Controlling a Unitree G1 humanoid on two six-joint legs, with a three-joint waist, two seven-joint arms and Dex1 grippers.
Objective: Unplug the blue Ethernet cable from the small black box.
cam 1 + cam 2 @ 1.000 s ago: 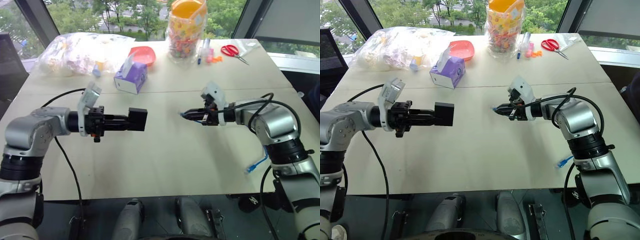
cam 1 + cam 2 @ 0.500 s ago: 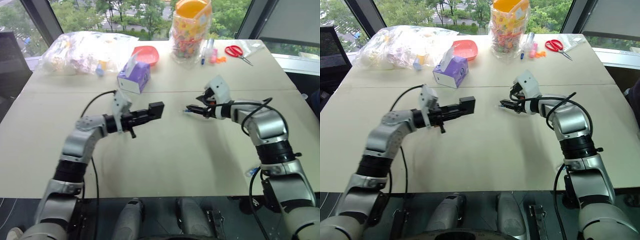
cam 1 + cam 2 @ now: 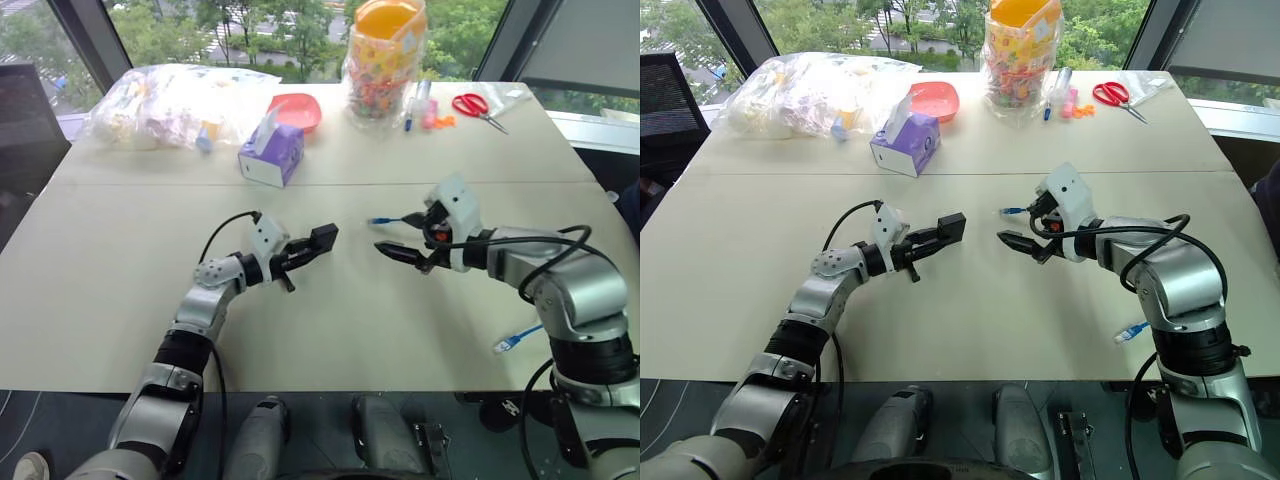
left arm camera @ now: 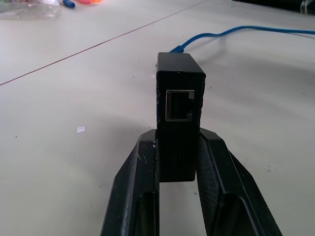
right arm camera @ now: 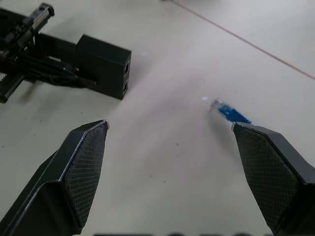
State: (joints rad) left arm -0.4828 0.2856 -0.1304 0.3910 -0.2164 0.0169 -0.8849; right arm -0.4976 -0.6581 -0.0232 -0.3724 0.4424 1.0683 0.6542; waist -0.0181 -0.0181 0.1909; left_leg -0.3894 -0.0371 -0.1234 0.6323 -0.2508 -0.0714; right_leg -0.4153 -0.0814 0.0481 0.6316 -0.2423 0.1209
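In the left eye view, the back of the table (image 3: 90,300) carries a clear bag of packets (image 3: 165,100) at upper left, a purple tissue box (image 3: 270,155) and a red bowl (image 3: 297,110) beside it, a jar of sweets (image 3: 382,60) at top centre, markers (image 3: 418,100) and red-handled scissors (image 3: 470,105) to its right. None of these lies between the two arms. At centre, the left gripper (image 3: 305,250) is clamped on the small black box (image 3: 323,238), which sits at its fingertips just above the tabletop. Right of it, the right gripper (image 3: 400,250) stands with its fingers spread wide and nothing between them. The blue Ethernet cable (image 3: 385,220) lies with one plug on the table just above that gripper, apart from the box; another stretch lies on the table at lower right.

In the left wrist view, the box stands upright between the two black fingers (image 4: 135,196), matte and cuboid, its square socket (image 4: 179,105) open and bare. The light-blue cord curves across the table behind it.

In the right wrist view, the two textured pads (image 5: 81,169) sit far apart at the lower corners. The clear-tipped blue plug (image 5: 227,111) lies loose near the right one, and the box shows at upper left, held by the other gripper.
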